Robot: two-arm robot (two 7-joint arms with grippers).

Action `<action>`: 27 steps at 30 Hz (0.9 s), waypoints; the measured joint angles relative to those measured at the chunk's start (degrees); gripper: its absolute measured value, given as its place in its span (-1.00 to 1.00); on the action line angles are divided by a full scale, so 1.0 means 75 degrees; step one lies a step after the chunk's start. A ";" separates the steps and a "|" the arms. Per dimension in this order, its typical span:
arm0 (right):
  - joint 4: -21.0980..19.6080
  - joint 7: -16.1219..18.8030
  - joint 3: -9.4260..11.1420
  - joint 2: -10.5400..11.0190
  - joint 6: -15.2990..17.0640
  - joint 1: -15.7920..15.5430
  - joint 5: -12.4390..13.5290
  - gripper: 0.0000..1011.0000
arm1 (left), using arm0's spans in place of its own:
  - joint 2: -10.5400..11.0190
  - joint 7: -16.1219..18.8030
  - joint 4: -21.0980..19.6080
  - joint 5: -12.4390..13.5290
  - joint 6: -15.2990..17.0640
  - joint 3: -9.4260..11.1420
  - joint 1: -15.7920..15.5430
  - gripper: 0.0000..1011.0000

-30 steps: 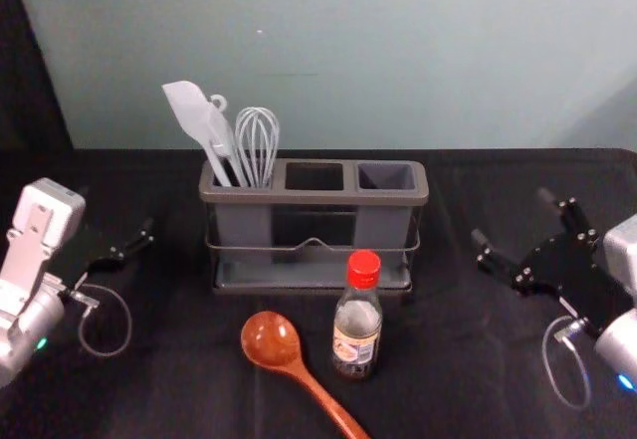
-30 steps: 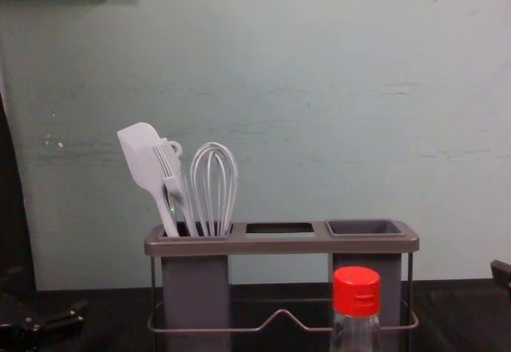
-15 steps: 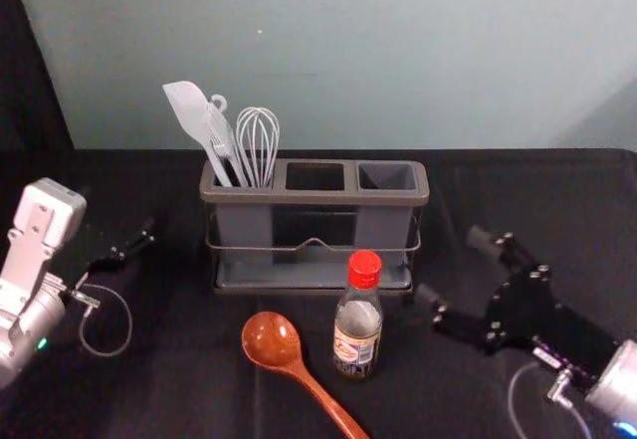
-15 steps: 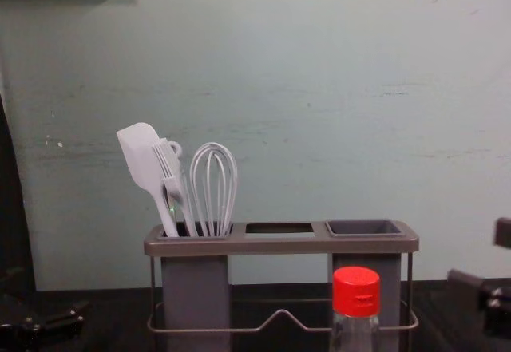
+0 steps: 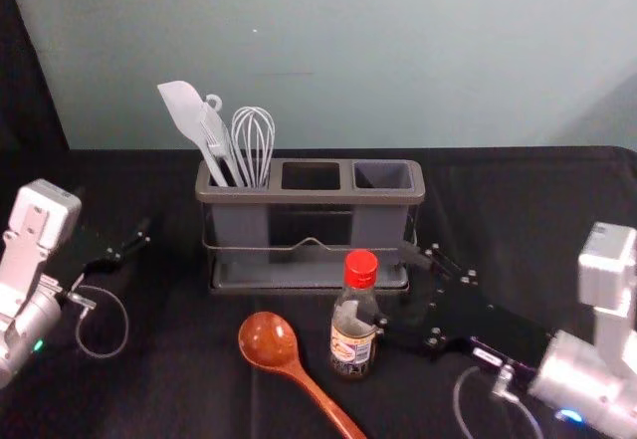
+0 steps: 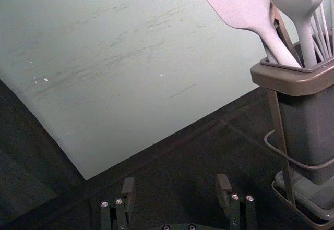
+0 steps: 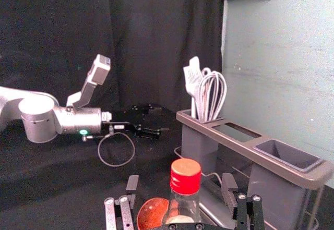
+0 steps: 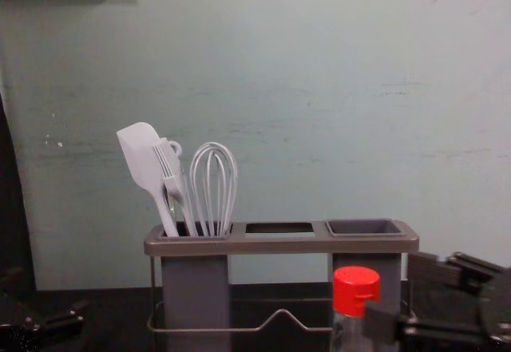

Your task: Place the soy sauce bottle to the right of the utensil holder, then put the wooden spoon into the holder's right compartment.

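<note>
In the head view, we see the soy sauce bottle (image 5: 350,347) upright on the table (image 5: 179,384), in front of the utensil holder (image 5: 311,196): clear glass, bright red cap, a pale label with orange and dark print. Our right pincer (image 5: 390,283) reaches in from the right, one fingertip overlapping the bottle's side. Just left of the bottle lies the wooden spoon (image 5: 269,339), glossy reddish brown, its round bowl away from us and its handle slanting nearer and rightward. Our left pincer (image 5: 117,212) is parked at the left. In the left wrist view, we see that left pincer (image 6: 176,182) spread wide, gripping nothing. In the right wrist view, our right pincer (image 7: 180,182) is wide apart too, the red cap showing between its fingertips; it has hold of nothing. In the chest view, we see the cap and clear neck before the holder's right compartment (image 8: 366,227), while white utensils (image 8: 145,160) stand in the left one.
</note>
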 joint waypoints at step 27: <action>0.0925 0.0378 -0.0235 -0.1112 0.1181 0.1155 -0.0495 0.99 | 0.0000 0.0000 0.0000 0.0000 0.0000 0.0000 0.0000 1.00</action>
